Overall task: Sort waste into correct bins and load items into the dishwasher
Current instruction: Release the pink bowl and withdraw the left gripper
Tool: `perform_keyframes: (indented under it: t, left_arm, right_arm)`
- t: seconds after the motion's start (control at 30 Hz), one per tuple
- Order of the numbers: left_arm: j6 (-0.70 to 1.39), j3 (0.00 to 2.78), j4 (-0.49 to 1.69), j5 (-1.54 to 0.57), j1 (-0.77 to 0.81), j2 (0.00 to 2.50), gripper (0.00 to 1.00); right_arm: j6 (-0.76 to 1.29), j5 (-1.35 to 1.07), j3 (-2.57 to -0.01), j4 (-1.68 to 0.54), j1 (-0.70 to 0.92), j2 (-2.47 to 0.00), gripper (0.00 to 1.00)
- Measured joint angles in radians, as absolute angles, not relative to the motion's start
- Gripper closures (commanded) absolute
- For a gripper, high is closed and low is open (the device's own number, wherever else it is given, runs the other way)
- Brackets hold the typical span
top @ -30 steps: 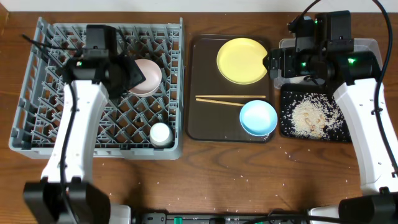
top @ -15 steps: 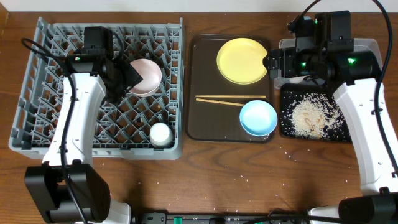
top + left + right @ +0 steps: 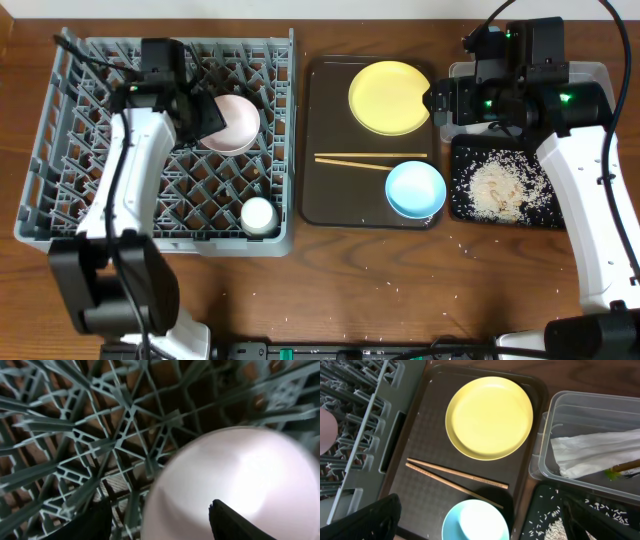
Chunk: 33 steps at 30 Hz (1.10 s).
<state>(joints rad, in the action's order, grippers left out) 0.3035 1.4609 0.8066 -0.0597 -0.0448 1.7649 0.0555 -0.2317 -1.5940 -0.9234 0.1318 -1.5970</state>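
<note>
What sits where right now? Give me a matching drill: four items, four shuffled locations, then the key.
Items:
1. yellow plate
2. white bowl
3. rice crumbs
4. paper napkin

Locations:
A. clear tub
B. black tray
C. grey dish rack
D. brown serving tray

Pairs: 1-D, 2-C, 3-B, 4-A

Both the left gripper [image 3: 161,527] and right gripper [image 3: 485,527] hover, fingers spread.

yellow plate [image 3: 390,97], light blue bowl [image 3: 415,188], grey rack [image 3: 70,150]
</note>
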Motion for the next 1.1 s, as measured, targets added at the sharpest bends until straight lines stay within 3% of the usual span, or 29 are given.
perform_keyframes:
  t: [0.07, 0.2, 0.37, 0.5, 0.87, 1.1]
  left_arm:
    - [0.283, 1.454, 0.804, -0.058, -0.045, 1.795, 0.38]
    - [0.262, 1.446, 0.796, -0.053, -0.045, 1.819, 0.55]
    - [0.255, 1.446, 0.779, -0.052, -0.045, 1.823, 0.64]
    - [0.25, 1.447, 0.762, -0.053, -0.045, 1.839, 0.92]
    - [0.236, 1.448, 0.759, -0.041, -0.037, 1.834, 0.93]
    - [0.235, 1.448, 0.779, 0.18, 0.101, 1.743, 0.93]
  right_arm:
    - [0.056, -0.232, -1.594, -0.923, 0.132, -1.597, 0.01]
    - [0.056, -0.232, -1.594, -0.923, 0.132, -1.597, 0.01]
    - [0.056, -0.232, -1.594, -0.923, 0.132, -1.597, 0.01]
    - [0.056, -0.232, -1.594, -0.923, 0.132, -1.597, 0.01]
    - [0.056, -0.232, -1.594, -0.923, 0.132, -1.597, 0.01]
    - [0.056, -0.232, -1.594, -0.923, 0.132, -1.597, 0.01]
